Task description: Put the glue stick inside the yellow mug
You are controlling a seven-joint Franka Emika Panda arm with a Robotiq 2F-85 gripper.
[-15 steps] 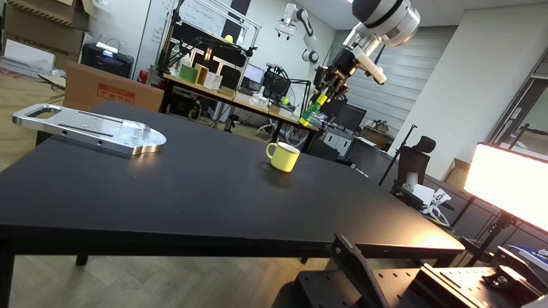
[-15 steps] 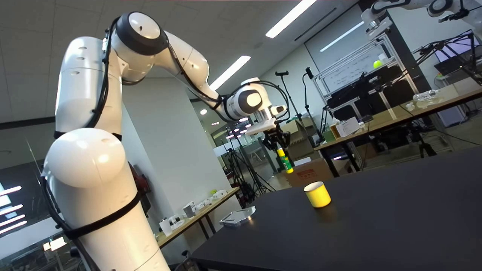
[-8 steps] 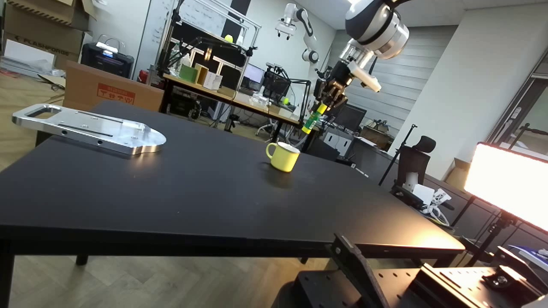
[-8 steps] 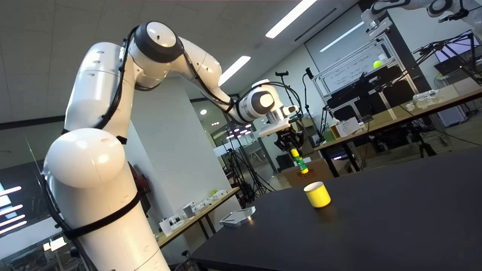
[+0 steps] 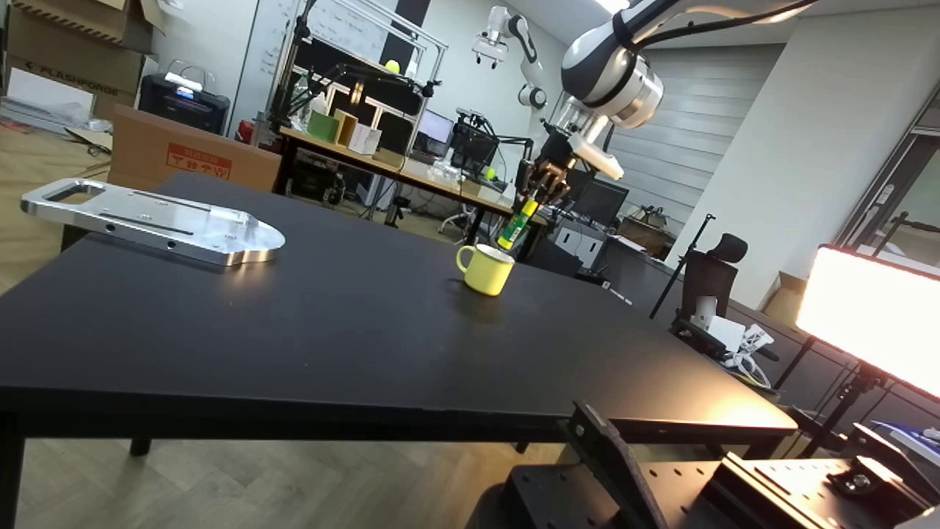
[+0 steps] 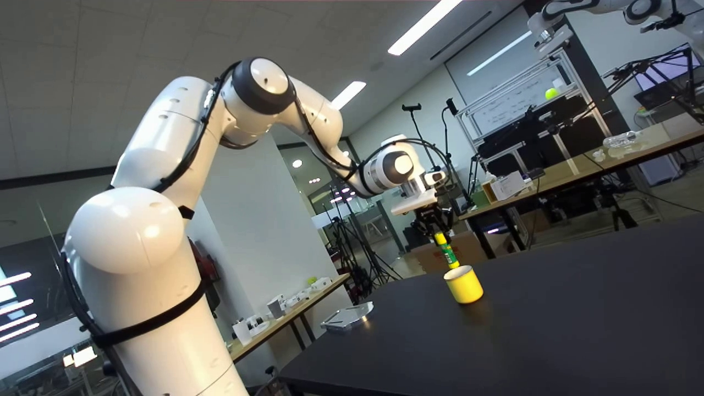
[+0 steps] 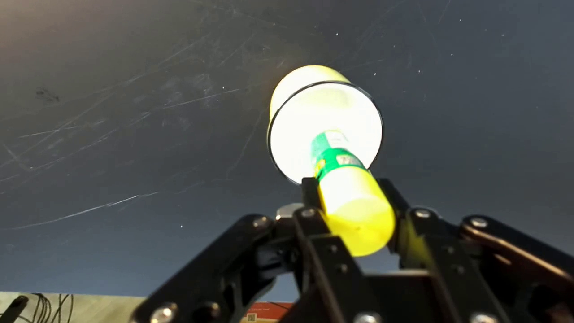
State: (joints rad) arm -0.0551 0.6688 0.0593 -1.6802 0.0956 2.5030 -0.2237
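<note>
The yellow mug (image 5: 487, 273) stands upright on the dark table in both exterior views (image 6: 465, 286), its handle pointing left in an exterior view. My gripper (image 7: 350, 190) is shut on the yellow end of the glue stick (image 7: 357, 206), with a finger on each side. The stick is green with yellow ends and hangs tilted, its free end down. In the wrist view the free end lies over the mug's pale opening (image 7: 332, 105). In both exterior views the stick (image 5: 518, 225) (image 6: 447, 252) ends at the mug's rim; I cannot tell whether its tip is just above or inside.
A silver metal plate with a handle slot (image 5: 158, 220) lies on the dark table (image 5: 330, 330), well away from the mug, at the far left in an exterior view. A bright light panel (image 5: 874, 316) stands beyond the table's right side there. A cardboard box (image 5: 194, 150) stands behind.
My gripper has moved down and toward the mug with the glue stick held. The stick's lower end has come from well above the mug to its rim. The mug has not moved.
</note>
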